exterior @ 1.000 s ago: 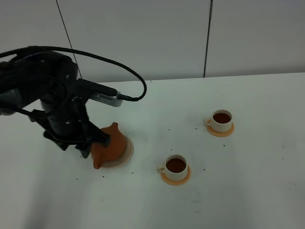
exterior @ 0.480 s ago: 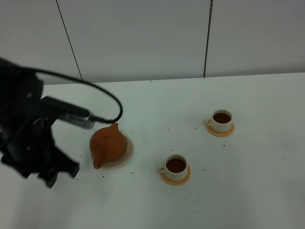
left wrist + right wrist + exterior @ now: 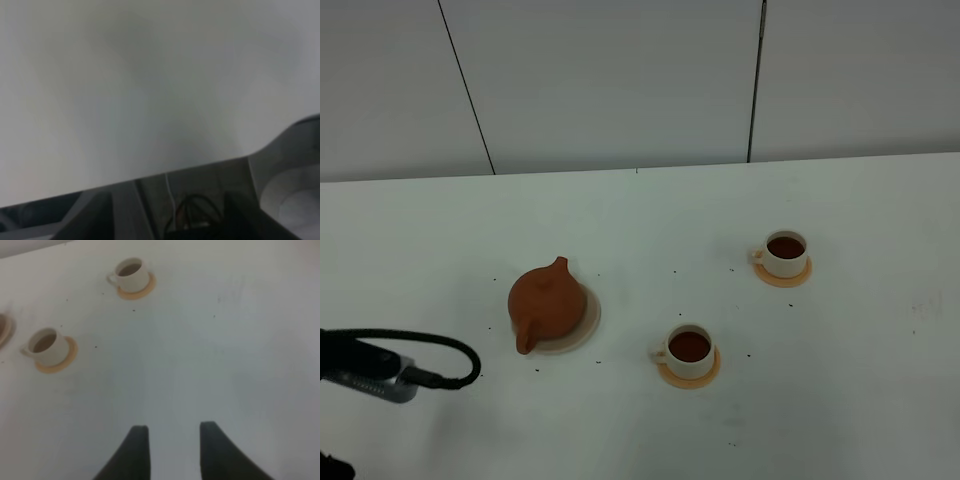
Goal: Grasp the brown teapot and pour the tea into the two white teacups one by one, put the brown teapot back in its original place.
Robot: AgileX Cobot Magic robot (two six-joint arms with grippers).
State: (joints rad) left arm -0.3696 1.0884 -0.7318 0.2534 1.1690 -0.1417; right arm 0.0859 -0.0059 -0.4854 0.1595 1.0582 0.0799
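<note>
left arm nearly out of sight, right gripper parted and empty

in the exterior high view only a piece of the left arm (image 3: 365, 368) showed at the lower left corner, a dark link with a looping black cable, low and off to the side. the left wrist view was blurred and showed two dark fingers apart at its bottom edge, so that gripper was open. the right gripper (image 3: 170, 452) appeared only in its wrist view, two dark fingers (image 3: 135, 452) standing apart with a clear gap between them, holding nothing, tips pointing out over the surface.

no readable txt, no labels, no brands, no nos. anywhere
</note>
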